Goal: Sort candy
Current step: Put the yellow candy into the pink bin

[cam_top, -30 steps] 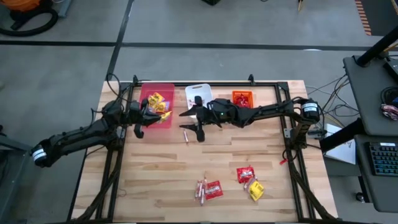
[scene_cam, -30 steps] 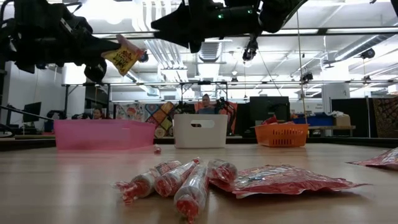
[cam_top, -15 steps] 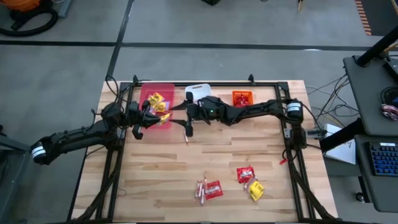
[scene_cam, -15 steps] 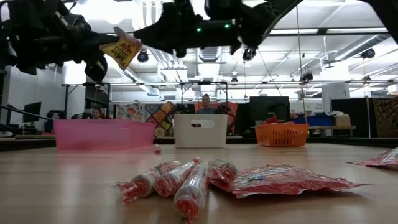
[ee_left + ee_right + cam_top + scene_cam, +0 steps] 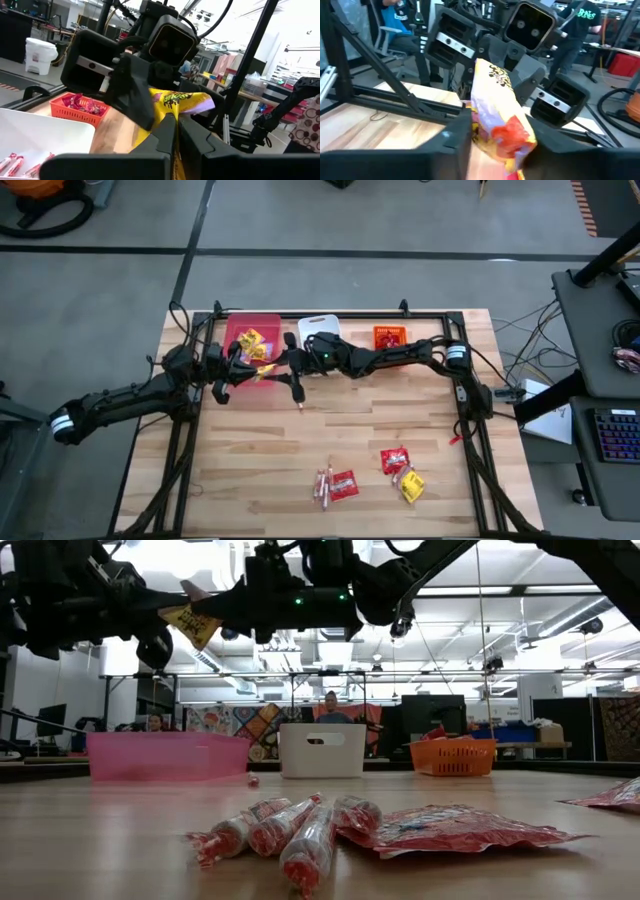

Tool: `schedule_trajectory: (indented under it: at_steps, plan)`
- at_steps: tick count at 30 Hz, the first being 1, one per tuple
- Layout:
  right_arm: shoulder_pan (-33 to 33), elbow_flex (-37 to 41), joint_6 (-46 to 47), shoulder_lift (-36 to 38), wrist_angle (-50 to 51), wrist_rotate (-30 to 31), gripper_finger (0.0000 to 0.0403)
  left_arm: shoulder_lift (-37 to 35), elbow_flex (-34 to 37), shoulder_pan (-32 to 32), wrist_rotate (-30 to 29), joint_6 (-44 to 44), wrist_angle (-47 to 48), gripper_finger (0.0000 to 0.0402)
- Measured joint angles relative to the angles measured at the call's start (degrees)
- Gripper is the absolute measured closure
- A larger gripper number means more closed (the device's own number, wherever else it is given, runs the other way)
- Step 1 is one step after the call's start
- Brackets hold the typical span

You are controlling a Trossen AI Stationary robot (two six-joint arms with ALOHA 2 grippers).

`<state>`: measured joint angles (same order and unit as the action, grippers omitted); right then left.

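A yellow candy packet (image 5: 263,367) hangs in the air over the pink bin's (image 5: 240,358) right side, between both grippers. My left gripper (image 5: 240,370) comes from the table's left and is shut on it. My right gripper (image 5: 283,367) reaches in from the right and is closing on the packet's other end (image 5: 497,105). In the low view the packet (image 5: 195,625) sits high above the table. Loose candy lies on the near table: pinkish-red sticks (image 5: 323,485), red packets (image 5: 344,485) and a yellow packet (image 5: 411,485). My left gripper pinches the packet's left end (image 5: 172,117) between its two fingers, which lie level and point toward the table's right. The packet sticks out beyond the fingertips, lifted clear of the bin. My right gripper has the packet's right end (image 5: 507,137) between its two fingers, coming level from the table's right. The packet fills the gap between the fingers and stands out ahead of them toward the left gripper.
A white bin (image 5: 318,330) and an orange bin (image 5: 390,337) stand in a row with the pink bin at the far edge. Yellow packets (image 5: 250,340) lie in the pink bin. One stick (image 5: 298,397) lies on the table just near of the bins.
My right gripper has moved toward the table's left, up to the left gripper, and its fingers have narrowed about the yellow packet. The left gripper has kept the packet in place above the pink bin.
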<state>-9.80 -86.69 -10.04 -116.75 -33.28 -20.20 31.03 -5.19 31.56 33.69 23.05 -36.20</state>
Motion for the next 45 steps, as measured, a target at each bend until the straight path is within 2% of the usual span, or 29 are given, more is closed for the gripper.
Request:
schedule_trajectory:
  at_steps: [5,8,12,15,18,20,21,25,27,30,37,45]
  plan:
    - [-0.16,-0.01,0.00,0.02,-0.03,-2.37,0.0376,-0.04,0.00,0.10,0.17,-0.02,-0.07,0.0401]
    - [-0.39,-0.01,1.47,0.04,-0.04,-2.71,0.0384,-0.02,-0.37,0.16,0.15,-0.13,0.33,0.0397]
    - [-1.43,-0.05,4.03,0.16,-0.26,-3.05,0.0388,-0.02,-1.92,0.33,-0.20,-2.45,2.06,0.0370]
    - [-2.62,-0.05,6.84,0.17,-0.08,-3.33,0.0389,-0.04,-4.73,1.22,-0.43,-6.40,8.16,0.0345]
    - [-4.10,-0.05,11.12,0.17,0.17,-3.04,0.0389,-0.04,-9.75,2.52,-1.67,-13.96,20.00,0.0328]
    - [-5.07,-0.03,14.67,0.17,0.48,-2.59,0.0389,0.21,-14.12,3.02,-5.98,-19.06,31.25,0.0321]
    - [-5.53,-0.03,16.33,0.14,0.65,-2.11,0.0390,0.48,-16.54,3.07,-9.99,-21.20,37.42,0.0319]
    - [-6.67,-0.04,19.59,0.04,2.85,2.57,0.0390,2.25,-25.62,3.06,-31.01,-25.33,56.41,0.0317]
    - [-6.51,-0.03,19.47,0.04,4.76,5.98,0.0390,2.84,-28.30,3.09,-38.95,-24.46,58.30,0.0317]
    - [-6.28,-0.03,19.23,0.00,6.43,9.42,0.0390,3.10,-30.60,3.07,-44.89,-23.73,58.29,0.0316]
    - [-5.97,-0.03,19.17,0.00,6.38,11.40,0.0390,2.66,-30.94,3.07,-46.58,-20.95,54.98,0.0316]
    - [-3.37,-0.04,13.97,-0.55,2.63,11.30,0.0390,3.20,-28.76,3.05,-46.62,-19.98,51.67,0.0316]
